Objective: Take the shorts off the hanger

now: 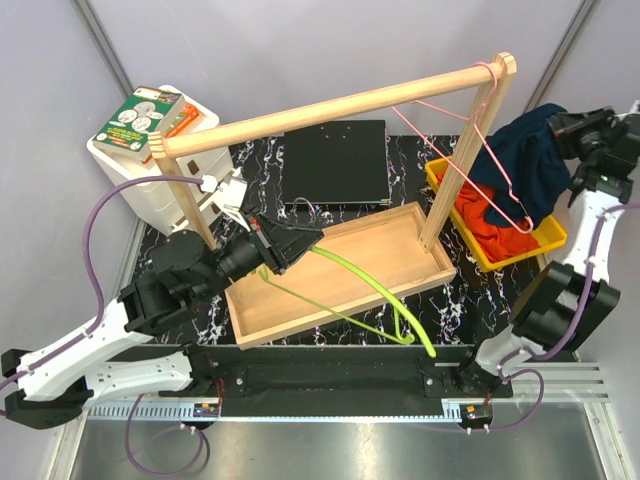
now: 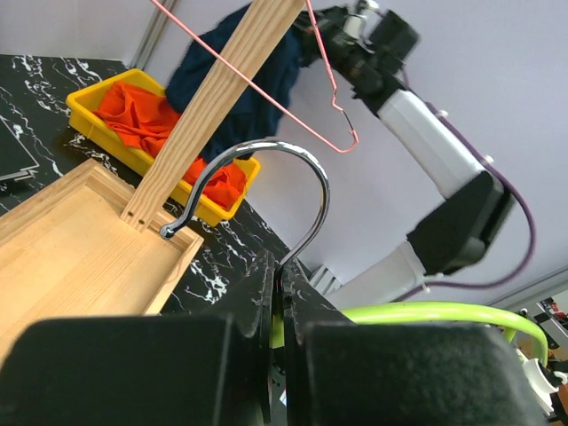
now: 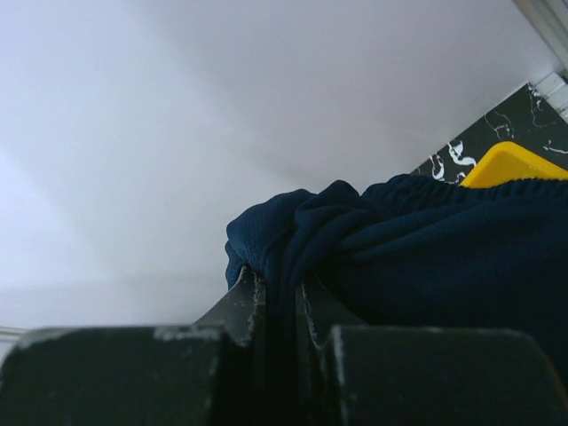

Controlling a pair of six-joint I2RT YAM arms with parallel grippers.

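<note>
My left gripper [image 1: 300, 240] [image 2: 282, 266] is shut on the neck of a green hanger [image 1: 370, 280], held high over the wooden tray [image 1: 340, 270]. The hanger's chrome hook [image 2: 311, 191] curls up from between the jaws, and no cloth hangs on it. At the far right, my right gripper [image 1: 556, 126] [image 3: 281, 284] is shut on a fold of the navy shorts [image 1: 525, 160] [image 3: 426, 248], which hang above the yellow bin [image 1: 490, 262]. The orange shorts [image 1: 495, 225] [image 2: 142, 111] lie crumpled inside that bin.
A wooden rack's rod [image 1: 340, 105] spans the table, and its right post [image 2: 213, 106] stands in the tray corner. A bare pink wire hanger [image 1: 437, 144] hangs from the rod's right end. A black flat panel [image 1: 335, 160] lies behind the tray, with a white drawer unit [image 1: 150, 165] at the back left.
</note>
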